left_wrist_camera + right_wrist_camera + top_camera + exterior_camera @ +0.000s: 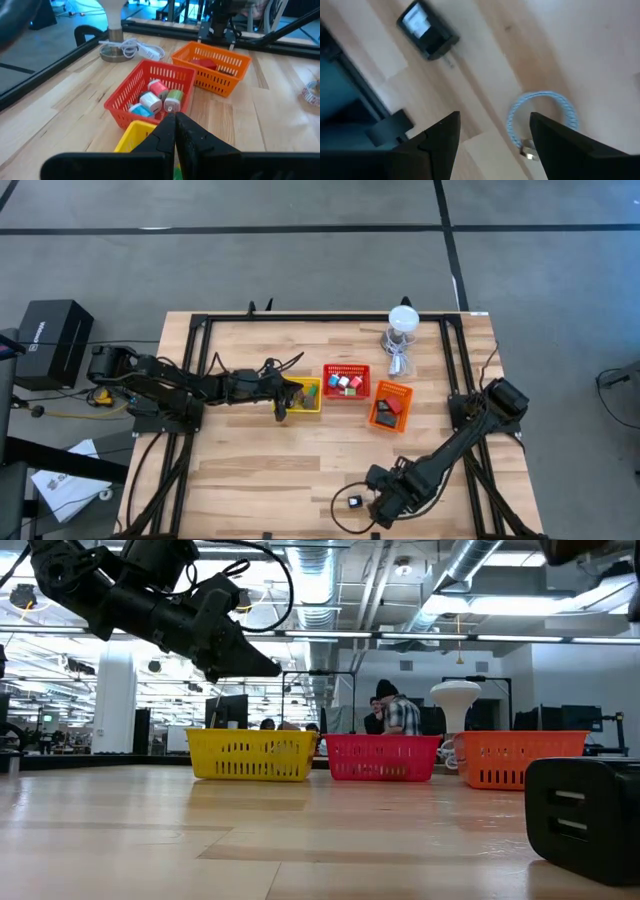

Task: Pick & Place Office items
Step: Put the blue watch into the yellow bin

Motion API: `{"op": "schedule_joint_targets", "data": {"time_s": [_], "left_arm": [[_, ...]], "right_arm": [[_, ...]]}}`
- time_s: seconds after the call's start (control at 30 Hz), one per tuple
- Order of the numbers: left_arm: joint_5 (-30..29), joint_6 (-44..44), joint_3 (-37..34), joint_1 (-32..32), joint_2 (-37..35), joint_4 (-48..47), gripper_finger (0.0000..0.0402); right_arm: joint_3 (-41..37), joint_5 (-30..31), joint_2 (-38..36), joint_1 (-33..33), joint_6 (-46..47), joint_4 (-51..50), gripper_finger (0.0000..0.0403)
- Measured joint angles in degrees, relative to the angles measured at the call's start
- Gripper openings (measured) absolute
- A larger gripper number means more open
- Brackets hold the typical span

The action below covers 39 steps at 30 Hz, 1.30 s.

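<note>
Wooden table (300,470) carries three mesh baskets in a row across its middle: yellow basket (306,395) on the left, red basket (346,381) in the centre, orange basket (391,406) to the right. At the back edge sits a white-topped lamp (402,320) with coiled cable (398,360). Near the front edge lies a small black device (355,501), a blue ring (542,120) beside it.

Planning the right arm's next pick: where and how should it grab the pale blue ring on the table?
The pale blue ring lies flat on the table, so come straight down and pinch its thin rim, one finger inside the loop, one outside. The open right gripper already hangs over it.
</note>
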Motion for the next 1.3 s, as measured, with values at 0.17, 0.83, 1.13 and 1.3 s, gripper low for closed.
{"op": "schedule_joint_targets", "data": {"time_s": [0.17,0.83,1.13,1.3], "left_arm": [[0.0,2.7,0.0,0.0,0.0,2.8,0.0006],[-0.3,11.4,0.0,0.6,0.0,10.9,0.0006],[-0.3,10.8,0.0,2.0,0.0,11.2,0.0006],[-0.2,10.8,0.0,2.0,0.0,11.2,0.0006]], "right_arm": [[-2.0,-0.9,0.0,0.5,1.4,3.0,0.023],[-10.6,-0.1,0.7,0.7,-4.8,14.3,0.0211],[-10.6,0.2,0.7,0.7,-6.4,12.3,0.0135],[-10.6,0.2,0.7,0.7,-6.9,11.4,0.0095]]}}
